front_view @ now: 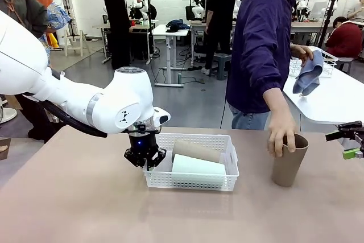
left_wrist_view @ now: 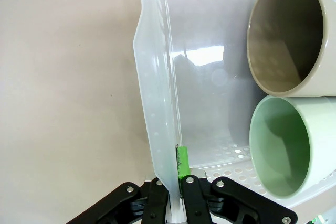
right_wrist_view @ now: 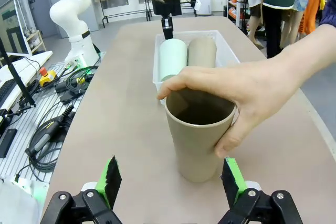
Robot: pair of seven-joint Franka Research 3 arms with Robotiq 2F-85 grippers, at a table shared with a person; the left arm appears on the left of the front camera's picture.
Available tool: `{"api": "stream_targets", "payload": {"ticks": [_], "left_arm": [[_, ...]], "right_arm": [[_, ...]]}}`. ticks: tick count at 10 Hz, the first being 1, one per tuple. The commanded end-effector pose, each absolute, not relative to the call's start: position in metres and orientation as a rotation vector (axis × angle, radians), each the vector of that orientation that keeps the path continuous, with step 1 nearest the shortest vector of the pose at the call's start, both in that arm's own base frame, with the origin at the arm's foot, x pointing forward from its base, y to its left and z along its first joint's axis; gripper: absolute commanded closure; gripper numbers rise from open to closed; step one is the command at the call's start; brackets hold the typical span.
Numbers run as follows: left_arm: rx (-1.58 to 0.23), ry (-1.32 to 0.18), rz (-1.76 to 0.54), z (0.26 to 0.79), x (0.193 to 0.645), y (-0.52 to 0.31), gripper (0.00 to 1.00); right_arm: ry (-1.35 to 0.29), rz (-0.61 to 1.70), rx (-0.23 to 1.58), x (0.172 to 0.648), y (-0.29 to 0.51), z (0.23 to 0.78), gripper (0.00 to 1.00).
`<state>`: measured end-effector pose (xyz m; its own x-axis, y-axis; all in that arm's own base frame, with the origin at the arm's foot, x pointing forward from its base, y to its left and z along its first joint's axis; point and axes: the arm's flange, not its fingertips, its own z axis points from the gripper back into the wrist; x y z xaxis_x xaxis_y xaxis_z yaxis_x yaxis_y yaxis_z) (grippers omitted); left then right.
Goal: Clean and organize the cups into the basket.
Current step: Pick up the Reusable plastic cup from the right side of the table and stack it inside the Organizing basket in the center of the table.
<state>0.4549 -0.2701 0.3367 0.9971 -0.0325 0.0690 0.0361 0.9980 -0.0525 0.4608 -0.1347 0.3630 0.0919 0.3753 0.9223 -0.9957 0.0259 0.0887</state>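
Observation:
The white lattice basket (front_view: 226, 142) sits mid-table with a tan cup (front_view: 196, 151) and a mint green cup (front_view: 199, 165) lying side by side in it. My left gripper (front_view: 145, 157) is shut on the basket's left wall. The left wrist view has its fingers (left_wrist_view: 182, 162) pinching that wall (left_wrist_view: 156, 98), with the tan cup's mouth (left_wrist_view: 286, 30) and the mint cup's mouth (left_wrist_view: 281, 145) beyond. Another tan cup (front_view: 289, 163) stands upright at the right, and a person's hand (front_view: 281, 132) holds its rim. My right gripper (right_wrist_view: 170, 176) is open just short of that cup (right_wrist_view: 199, 135).
The person stands at the table's far side with a blue cloth (front_view: 310, 72) in the other hand. A second table (front_view: 335, 98) stands behind at the right. In the right wrist view, cables (right_wrist_view: 50, 129) lie on a white rack left of the table edge.

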Motion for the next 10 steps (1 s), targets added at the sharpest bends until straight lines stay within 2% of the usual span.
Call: {"api": "stream_targets", "payload": {"ticks": [1, 7, 10], "left_arm": [[-0.052, -0.068, -0.038, 0.336, 0.454, -0.271, 1.00], [-0.052, -0.068, -0.038, 0.336, 0.454, -0.271, 1.00], [-0.052, -0.068, -0.038, 0.336, 0.454, -0.271, 1.00]], "right_arm": [[-0.872, 1.308, 0.968, 0.463, -0.137, 0.362, 0.00], [-0.862, 1.294, 0.958, 0.461, -0.135, 0.363, 0.00], [-0.820, 1.233, 0.920, 0.490, -0.142, 0.299, 0.00]]}}
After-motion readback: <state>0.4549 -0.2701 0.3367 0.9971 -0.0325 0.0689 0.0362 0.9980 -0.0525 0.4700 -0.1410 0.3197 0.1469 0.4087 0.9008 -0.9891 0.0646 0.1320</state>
